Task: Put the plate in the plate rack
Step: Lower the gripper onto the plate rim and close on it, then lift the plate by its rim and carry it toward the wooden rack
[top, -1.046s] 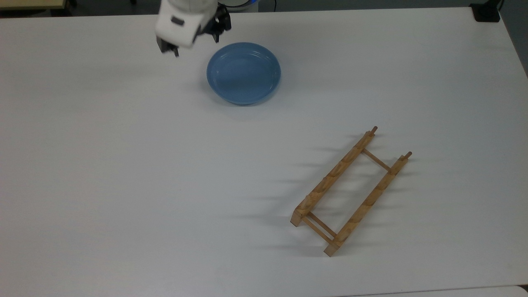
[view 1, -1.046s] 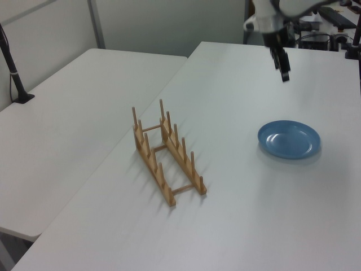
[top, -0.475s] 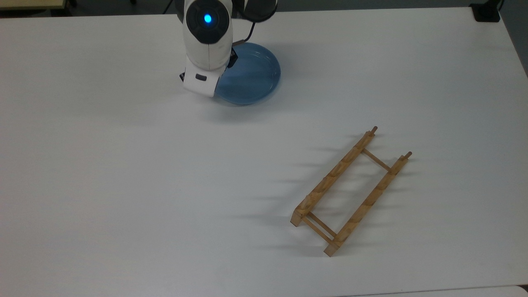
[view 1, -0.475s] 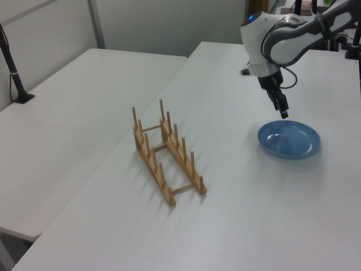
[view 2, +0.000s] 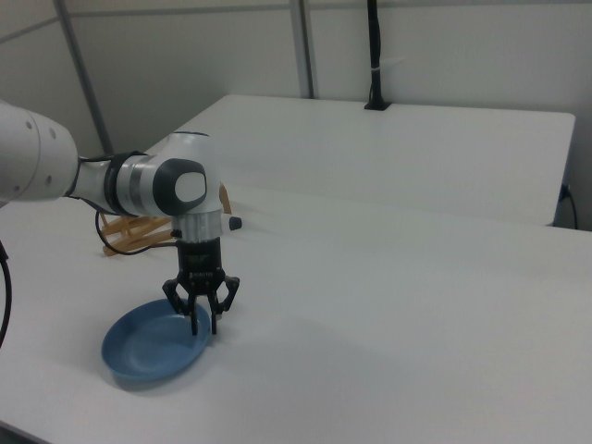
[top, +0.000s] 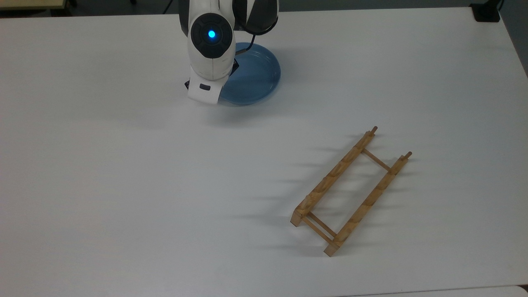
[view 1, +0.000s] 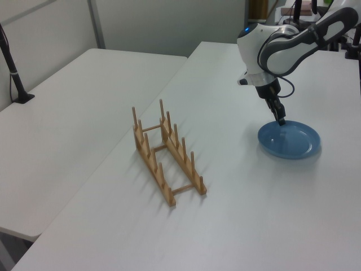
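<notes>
tool [view 2: 203, 324] – fingers closing, straddling the plate's rim, nothing clenched | plate [top: 258, 76] – flat on the table [top: 123, 173], top view's upper centre | plate rack [top: 350, 192] – lower right, well apart

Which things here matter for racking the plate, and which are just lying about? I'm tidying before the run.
Job:
- plate
- rack
- pincer, at the plate's rim

Lying about:
- black pole on the next table
- black block at the table's corner

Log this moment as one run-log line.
phase: grasping | gripper: closing, at plate rim | plate: flat on table | plate rack: empty
</notes>
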### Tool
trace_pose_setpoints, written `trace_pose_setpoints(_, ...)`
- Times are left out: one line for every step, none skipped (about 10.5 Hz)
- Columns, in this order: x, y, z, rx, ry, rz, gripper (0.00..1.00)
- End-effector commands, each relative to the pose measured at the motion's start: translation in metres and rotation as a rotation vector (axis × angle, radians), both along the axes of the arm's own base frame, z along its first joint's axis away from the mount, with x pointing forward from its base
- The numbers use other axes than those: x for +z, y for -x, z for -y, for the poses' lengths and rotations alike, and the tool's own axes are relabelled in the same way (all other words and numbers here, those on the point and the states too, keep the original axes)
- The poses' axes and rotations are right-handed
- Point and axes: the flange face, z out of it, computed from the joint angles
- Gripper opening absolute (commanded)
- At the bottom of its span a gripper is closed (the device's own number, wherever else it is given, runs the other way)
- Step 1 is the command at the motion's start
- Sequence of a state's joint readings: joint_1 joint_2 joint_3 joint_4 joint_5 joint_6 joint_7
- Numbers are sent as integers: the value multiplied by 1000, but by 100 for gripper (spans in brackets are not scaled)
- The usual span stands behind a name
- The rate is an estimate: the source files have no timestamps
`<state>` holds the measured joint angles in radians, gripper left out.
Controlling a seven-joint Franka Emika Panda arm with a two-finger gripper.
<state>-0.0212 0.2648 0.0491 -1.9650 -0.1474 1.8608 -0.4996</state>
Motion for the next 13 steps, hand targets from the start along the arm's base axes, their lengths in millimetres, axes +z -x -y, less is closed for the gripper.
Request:
trace_pose_setpoints(-9,-3,-2,18,5,5,32)
trace_pose_setpoints(-8,-3,-2,17,6,6,25)
trace_pose_setpoints(-8,-4,-1,14,6,8,19)
trace_pose_setpoints(-3,-6,-1,11,5,17,14)
trace_pose_setpoints(6,-10,0,5,6,27,8)
trace_pose_setpoints(14,-12,0,-1,5,41,5)
trace_pose_setpoints(27,-16,0,-4,1,67,4)
trace_pose_setpoints(41,-23,0,-8,1,84,2)
trace_pose_setpoints(61,-32,1,-11,2,106,2)
trace_pose_setpoints(79,-38,2,-14,4,117,0)
trace_pose_setpoints(101,-43,-1,-15,5,125,0)
trace_pose_setpoints(121,-46,-5,-14,4,133,0)
trace_pose_setpoints(152,-50,-11,-12,-2,167,0)
